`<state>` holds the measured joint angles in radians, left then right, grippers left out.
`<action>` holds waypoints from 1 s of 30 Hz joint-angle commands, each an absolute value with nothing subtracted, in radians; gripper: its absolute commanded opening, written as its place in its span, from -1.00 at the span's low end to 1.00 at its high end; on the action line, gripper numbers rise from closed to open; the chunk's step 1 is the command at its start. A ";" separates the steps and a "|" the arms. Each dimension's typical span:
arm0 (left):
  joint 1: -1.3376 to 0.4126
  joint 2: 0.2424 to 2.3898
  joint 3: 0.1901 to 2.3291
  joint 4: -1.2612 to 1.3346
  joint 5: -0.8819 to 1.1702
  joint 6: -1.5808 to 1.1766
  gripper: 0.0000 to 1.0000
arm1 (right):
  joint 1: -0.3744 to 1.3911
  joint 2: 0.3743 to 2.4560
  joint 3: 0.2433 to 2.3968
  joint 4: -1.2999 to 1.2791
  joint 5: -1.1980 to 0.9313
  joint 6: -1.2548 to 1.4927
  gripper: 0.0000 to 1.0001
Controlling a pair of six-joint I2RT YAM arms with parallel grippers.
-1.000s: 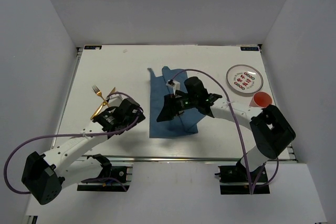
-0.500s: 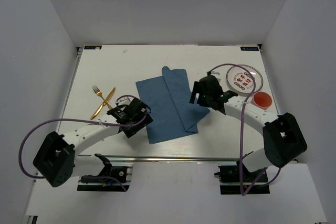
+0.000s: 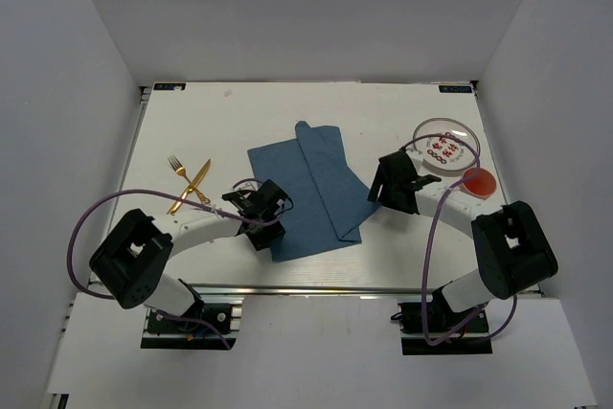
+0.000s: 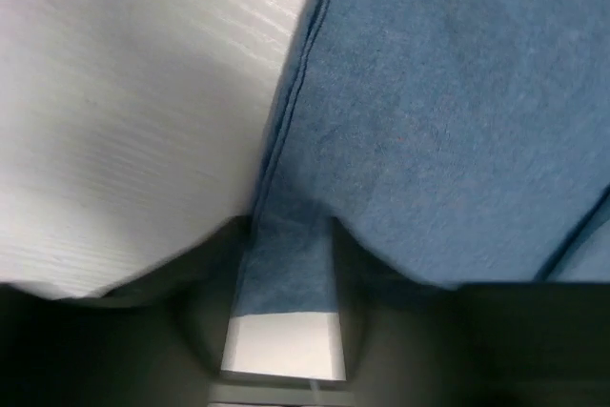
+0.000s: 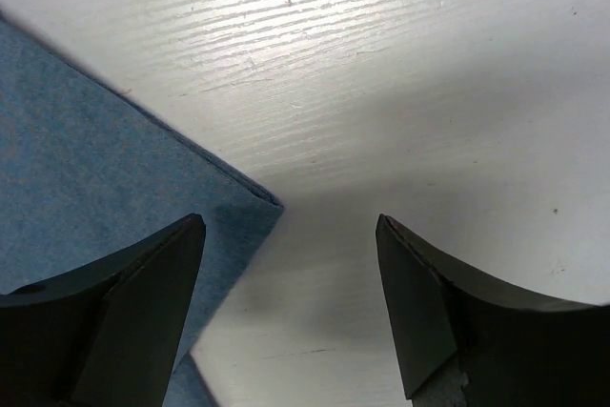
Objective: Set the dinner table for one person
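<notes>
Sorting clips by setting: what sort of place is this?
Likely a robot lab test cell, not a dining room: left arm and right arm bolted by a metal rail, bare white walls boxing in the table, a staged cloth and plate.

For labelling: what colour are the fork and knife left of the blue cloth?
Gold, both the fork and the knife; clearest in the top external view.
</notes>
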<state>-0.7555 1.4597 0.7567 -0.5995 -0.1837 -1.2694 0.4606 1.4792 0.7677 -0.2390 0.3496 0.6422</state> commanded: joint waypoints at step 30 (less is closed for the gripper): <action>-0.738 1.532 1.197 -0.754 -0.492 -0.979 -1.00 | 0.408 1.174 0.758 -0.233 0.261 0.621 -1.00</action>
